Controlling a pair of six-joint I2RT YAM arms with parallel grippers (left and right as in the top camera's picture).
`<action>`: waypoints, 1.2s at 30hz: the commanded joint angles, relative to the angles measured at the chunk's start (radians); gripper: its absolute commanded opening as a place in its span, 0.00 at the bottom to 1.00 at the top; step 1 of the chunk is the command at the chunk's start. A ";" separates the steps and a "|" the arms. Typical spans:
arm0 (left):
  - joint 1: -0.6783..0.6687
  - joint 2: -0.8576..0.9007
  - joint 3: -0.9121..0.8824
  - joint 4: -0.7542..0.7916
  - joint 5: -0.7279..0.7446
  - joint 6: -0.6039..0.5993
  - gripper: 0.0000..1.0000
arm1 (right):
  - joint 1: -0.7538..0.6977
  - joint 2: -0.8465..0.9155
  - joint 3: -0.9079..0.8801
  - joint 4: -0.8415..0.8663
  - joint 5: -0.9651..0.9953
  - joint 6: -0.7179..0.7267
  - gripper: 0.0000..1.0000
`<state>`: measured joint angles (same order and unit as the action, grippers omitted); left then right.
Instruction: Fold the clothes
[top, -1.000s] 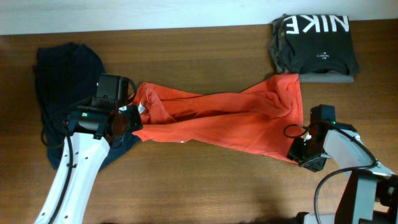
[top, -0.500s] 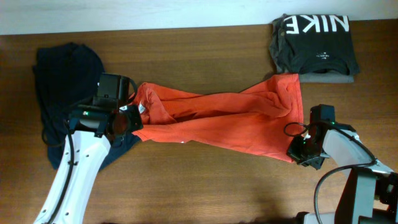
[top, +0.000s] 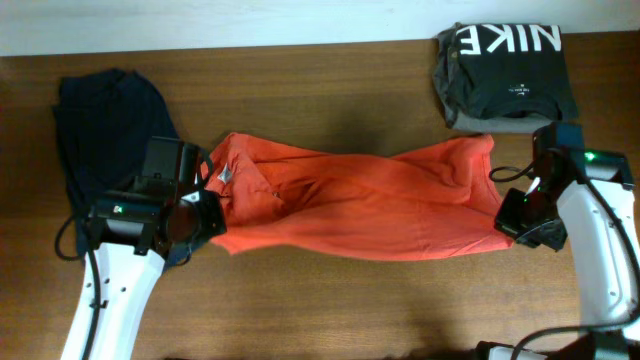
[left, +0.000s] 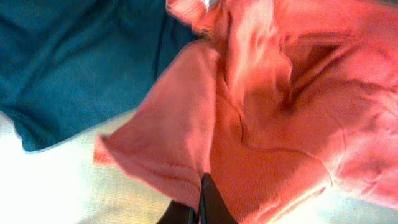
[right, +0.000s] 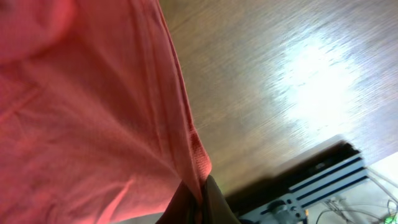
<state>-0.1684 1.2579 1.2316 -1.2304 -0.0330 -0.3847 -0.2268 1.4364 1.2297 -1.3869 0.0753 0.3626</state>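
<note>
The overhead camera looks straight down from far on the table, with its far edge at the top. The left wrist camera is very close above the cloth near the left edge, looking past the left gripper at the orange-red T-shirt and the navy garment. The right wrist camera, close by the right edge, looks past the right gripper over shirt and bare wood. All three views share the T-shirt.

free: table front | blocked: NIKE stack (back right), navy garment left
</note>
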 joint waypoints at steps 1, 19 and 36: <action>0.006 -0.008 0.003 -0.057 0.023 0.016 0.00 | -0.026 -0.069 0.037 -0.036 0.041 -0.044 0.04; 0.006 0.116 -0.002 0.225 -0.069 0.016 0.01 | -0.235 -0.040 0.037 0.135 -0.246 -0.262 0.04; 0.006 0.619 -0.002 0.737 -0.069 0.019 0.04 | -0.134 0.362 0.037 0.449 -0.315 -0.265 0.05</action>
<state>-0.1684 1.8400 1.2266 -0.5282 -0.0868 -0.3813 -0.3653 1.7679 1.2514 -0.9638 -0.2306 0.0971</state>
